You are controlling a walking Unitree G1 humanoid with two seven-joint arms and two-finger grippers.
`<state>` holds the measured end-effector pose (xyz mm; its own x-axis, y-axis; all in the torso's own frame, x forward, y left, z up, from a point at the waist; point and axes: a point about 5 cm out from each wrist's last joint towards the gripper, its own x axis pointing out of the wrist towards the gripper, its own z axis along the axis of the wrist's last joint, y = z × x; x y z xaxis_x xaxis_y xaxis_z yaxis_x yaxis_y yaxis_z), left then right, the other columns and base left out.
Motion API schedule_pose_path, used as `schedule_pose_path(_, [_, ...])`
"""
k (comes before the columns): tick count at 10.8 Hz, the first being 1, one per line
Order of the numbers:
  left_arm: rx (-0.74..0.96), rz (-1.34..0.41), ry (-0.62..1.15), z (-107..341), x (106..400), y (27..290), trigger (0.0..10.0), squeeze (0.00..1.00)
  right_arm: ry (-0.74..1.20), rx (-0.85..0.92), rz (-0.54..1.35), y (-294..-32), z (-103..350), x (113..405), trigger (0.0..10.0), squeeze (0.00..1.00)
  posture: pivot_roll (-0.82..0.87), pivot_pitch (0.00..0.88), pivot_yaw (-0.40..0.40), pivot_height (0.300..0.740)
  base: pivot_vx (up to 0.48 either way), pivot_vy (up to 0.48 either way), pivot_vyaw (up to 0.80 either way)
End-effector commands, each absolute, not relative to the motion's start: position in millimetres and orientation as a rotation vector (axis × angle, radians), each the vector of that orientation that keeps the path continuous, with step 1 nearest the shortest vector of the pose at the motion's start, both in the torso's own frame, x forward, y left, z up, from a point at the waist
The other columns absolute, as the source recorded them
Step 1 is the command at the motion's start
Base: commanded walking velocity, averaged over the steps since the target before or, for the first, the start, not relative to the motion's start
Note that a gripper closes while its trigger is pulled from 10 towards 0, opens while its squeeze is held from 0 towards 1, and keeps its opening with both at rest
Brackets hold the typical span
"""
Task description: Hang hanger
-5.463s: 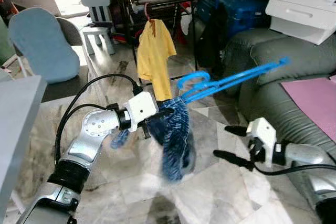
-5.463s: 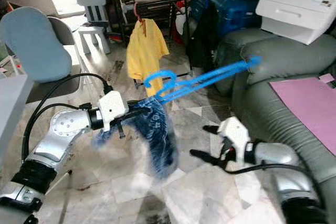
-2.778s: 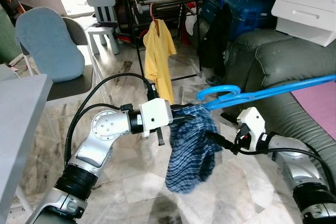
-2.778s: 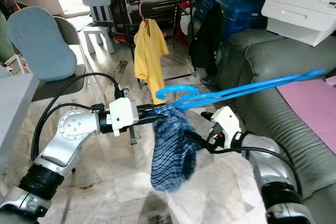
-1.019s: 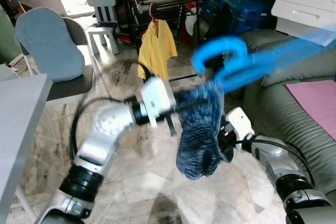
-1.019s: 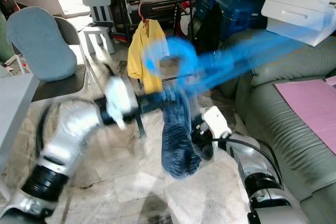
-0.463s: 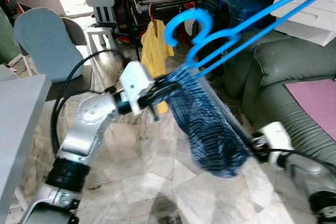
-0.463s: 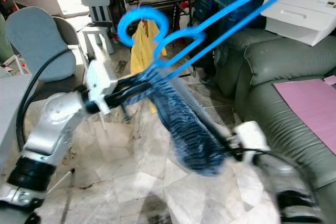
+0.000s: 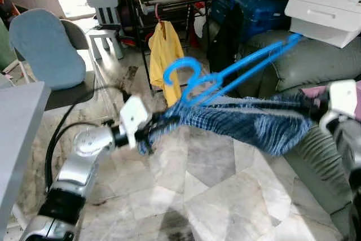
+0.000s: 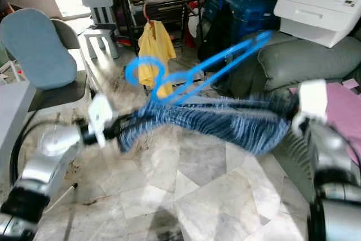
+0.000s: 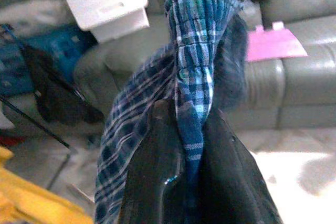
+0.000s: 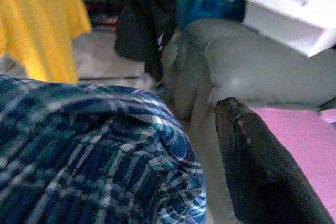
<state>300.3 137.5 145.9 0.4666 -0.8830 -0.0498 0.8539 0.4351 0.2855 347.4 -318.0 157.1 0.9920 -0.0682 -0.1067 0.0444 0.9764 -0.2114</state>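
Left gripper [image 11: 190,124] fingers pinch the limp plaid garment [image 9: 248,121] beneath the rigid blue hanger [image 9: 225,77]; right gripper [image 9: 327,111] fingers' state unclear. Best held by the hanger's neck.

Two silver, rounded arm casings are seen, each ending in a white boxy wrist block. A black cable is looped beside the left arm [image 9: 84,150], and black ribbed collars ring its joints. The left gripper [image 11: 191,145] is formed of long glossy black fingers [image 11: 157,166].

Your left gripper [image 11: 191,145] is clamped on plaid cloth [image 11: 197,51], arm reaching forward; your right gripper [image 9: 316,108] is raised at the right, blurred.
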Motion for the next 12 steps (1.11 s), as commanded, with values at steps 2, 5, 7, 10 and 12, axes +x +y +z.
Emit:
schedule_pose_path(2, [0.258, -1.123, -0.050, 130.3, 291.3, 143.5, 0.0, 0.00, 0.040, -0.156, -0.158, -320.0, 186.2, 360.5, 0.0, 0.00, -0.17, 0.000, 0.042, 0.740, 0.000, 0.000, 0.00])
schedule_pose_path(5, [0.246, -1.243, 0.037, 109.1, 277.7, 134.9, 0.0, 0.00, 0.032, -0.155, -0.143, -306.9, 190.1, 368.9, 0.0, 0.00, -0.18, 0.000, 0.039, 0.740, 0.000, 0.000, 0.00])
schedule_pose_path(7, [0.252, -1.254, 0.088, 96.0, 276.2, 136.0, 0.0, 0.00, 0.045, -0.154, -0.140, -305.0, 184.4, 368.0, 0.0, 0.00, -0.18, 0.000, 0.040, 0.740, 0.000, 0.000, 0.00])
schedule_pose_path(10, [0.306, -1.216, 0.154, 77.2, 281.2, 137.2, 0.0, 0.00, 0.043, -0.151, -0.113, -299.8, 185.6, 370.4, 0.0, 0.00, -0.19, 0.000, 0.040, 0.740, 0.000, 0.000, 0.00])
schedule_pose_path(12, [0.418, -1.090, 0.221, 59.9, 289.2, 143.9, 0.0, 0.00, 0.042, -0.154, -0.080, -294.7, 184.0, 371.1, 0.0, 0.00, -0.18, 0.000, 0.039, 0.740, 0.000, 0.000, 0.00])
